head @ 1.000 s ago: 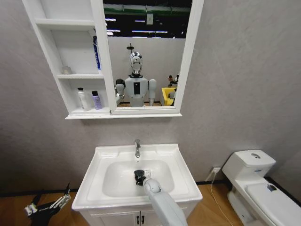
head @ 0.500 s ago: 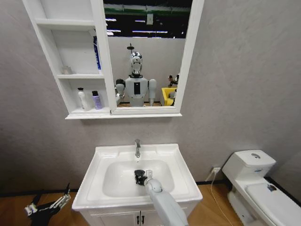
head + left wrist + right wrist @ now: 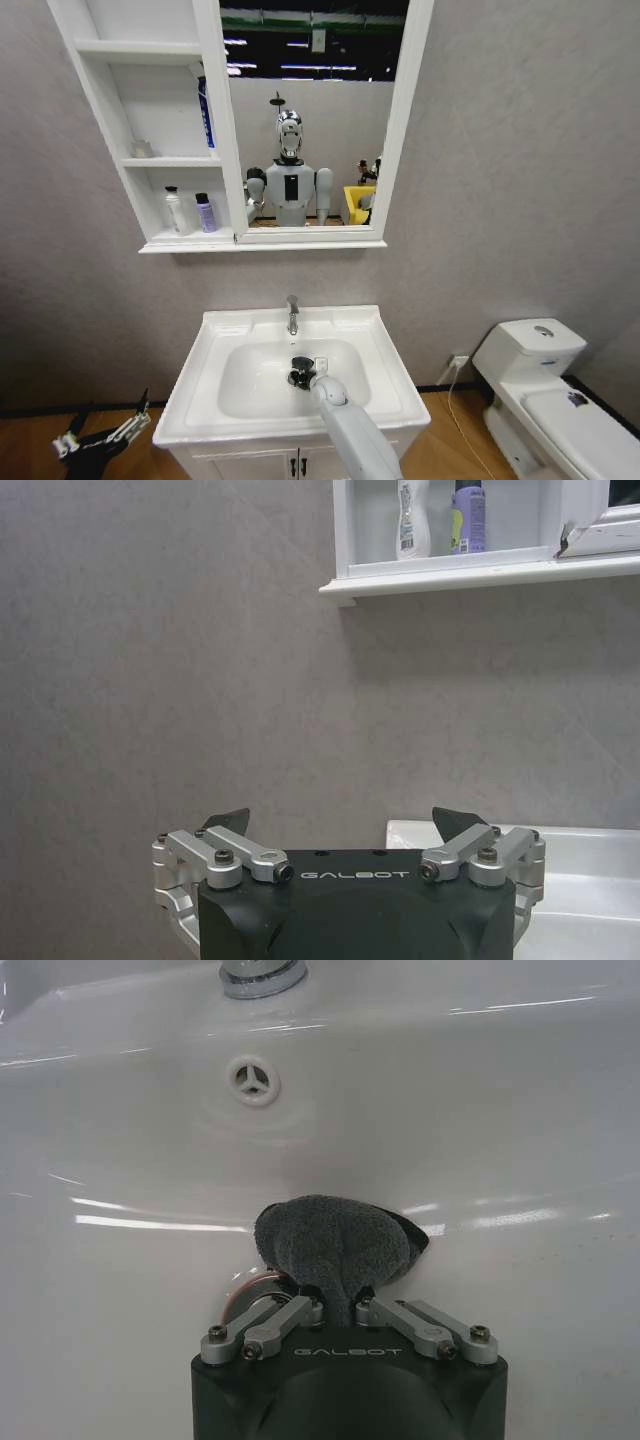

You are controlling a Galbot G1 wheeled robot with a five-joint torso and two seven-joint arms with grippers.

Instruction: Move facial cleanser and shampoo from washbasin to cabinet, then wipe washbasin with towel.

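From the head, the right gripper [image 3: 302,372] reaches down into the basin [image 3: 380,350], over the drain. The left gripper [image 3: 100,440] hangs low beside the vanity. Its wrist camera shows its jaws spread wide, empty. The right wrist camera shows the towel [image 3: 335,1245] pinched between closed jaws, bunched ahead of them against the bowl.

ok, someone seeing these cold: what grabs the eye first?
The right tool, down in the washbasin bowl, is shut on a bunched grey towel pressed by the drain. Above, two bottles stand on the cabinet's bottom shelf beside the mirror. The left tool hangs open, low beside the basin.
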